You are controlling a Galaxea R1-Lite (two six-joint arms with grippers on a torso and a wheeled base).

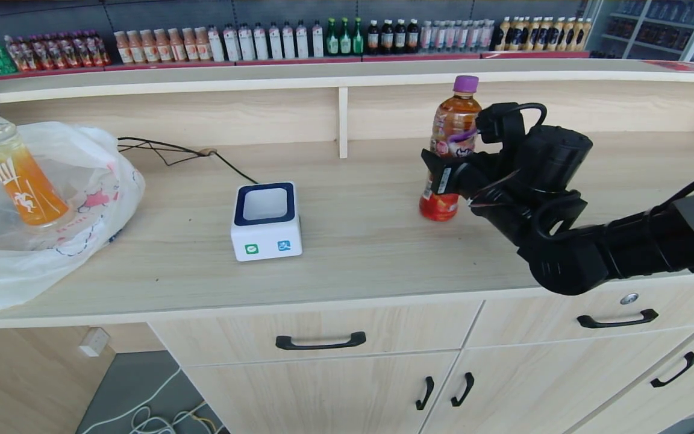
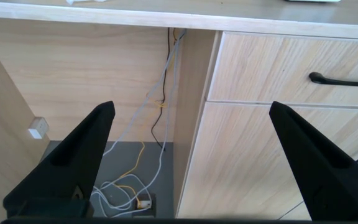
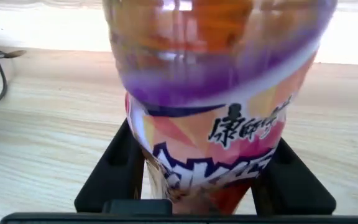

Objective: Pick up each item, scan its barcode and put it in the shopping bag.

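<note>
Right claw [image 1: 446,178] grips the upright bottle [image 1: 455,120] right of centre, for carrying to the scanner [image 1: 265,222]; left claw [image 2: 190,107] gapes empty.

Your head camera looks forward and down over the counter [image 1: 353,253], scanner [image 1: 265,221] mid-frame, shopping bag [image 1: 82,199] at your left; your right wrist camera sits low and very close to the bottle [image 3: 216,124], facing the counter's back wall, sharing bottle and countertop with the head view; your left wrist camera hangs in front of the counter, a little above its top, facing the drawers [image 2: 278,124] and floor cables [image 2: 126,186], both shared with the head view.
</note>
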